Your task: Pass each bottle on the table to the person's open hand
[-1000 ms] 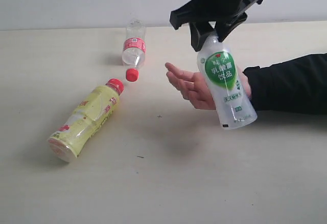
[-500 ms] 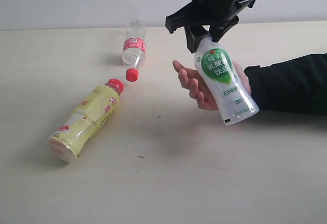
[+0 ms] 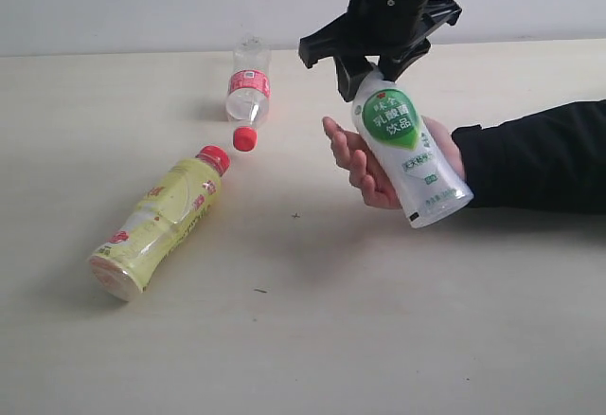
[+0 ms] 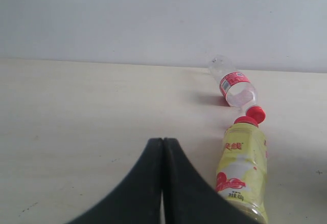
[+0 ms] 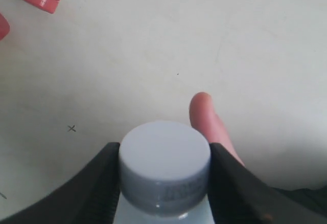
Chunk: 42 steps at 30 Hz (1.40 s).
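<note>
My right gripper [image 3: 369, 63] [image 5: 164, 155] is shut on the white cap [image 5: 164, 160] of the clear bottle with the green-white label [image 3: 405, 145]. That bottle hangs tilted and rests against the person's hand [image 3: 362, 164], whose fingers curl round it. One fingertip of the hand [image 5: 203, 112] shows past the cap. A yellow bottle with a red cap [image 3: 161, 221] [image 4: 241, 170] lies on the table [image 3: 303, 339]. The small clear bottle with a red label [image 3: 248, 88] [image 4: 236, 87] lies behind it. My left gripper [image 4: 163, 143] is shut and empty, beside the yellow bottle.
The person's black sleeve [image 3: 540, 154] lies across the right side of the table. A pale wall [image 3: 142, 3] stands behind the table's far edge.
My right gripper has carried the green-white bottle left and down into the person's hand. The hand has gone from spread flat to curled round the bottle.
</note>
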### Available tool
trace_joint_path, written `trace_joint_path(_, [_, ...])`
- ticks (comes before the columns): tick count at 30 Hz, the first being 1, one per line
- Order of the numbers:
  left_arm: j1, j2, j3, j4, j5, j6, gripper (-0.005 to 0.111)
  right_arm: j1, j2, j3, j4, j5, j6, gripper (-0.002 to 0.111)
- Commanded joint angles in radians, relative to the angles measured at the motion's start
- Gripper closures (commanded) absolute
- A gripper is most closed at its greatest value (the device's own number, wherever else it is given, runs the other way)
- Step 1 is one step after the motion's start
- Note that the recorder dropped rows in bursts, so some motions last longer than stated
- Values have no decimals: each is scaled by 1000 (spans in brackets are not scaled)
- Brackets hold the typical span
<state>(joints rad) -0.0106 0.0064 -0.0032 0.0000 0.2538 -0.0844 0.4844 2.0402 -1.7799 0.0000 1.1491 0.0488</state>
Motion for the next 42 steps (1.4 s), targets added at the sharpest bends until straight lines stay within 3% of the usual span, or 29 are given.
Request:
trace_joint_path(1, [2,-6,3,-11,-10,3,107,-4,-3,-12,-9,-28,6,93])
trace_joint_path(10, [2,-6,3,-11,-10,3,107,-4,-3,-12,-9,-28,6,60])
trace_joint_path(19, [2,-6,3,-11,-10,3,107,-4,-3,-12,-9,-28,6,39])
trace_joint_path(37, [2,-6,3,-11,-10,3,107,-2,-151,-12,-23,6,-1,37])
trace_joint_path(42, [2,-6,3,-11,-10,3,107,-2,-222,42,66,32,-5,44])
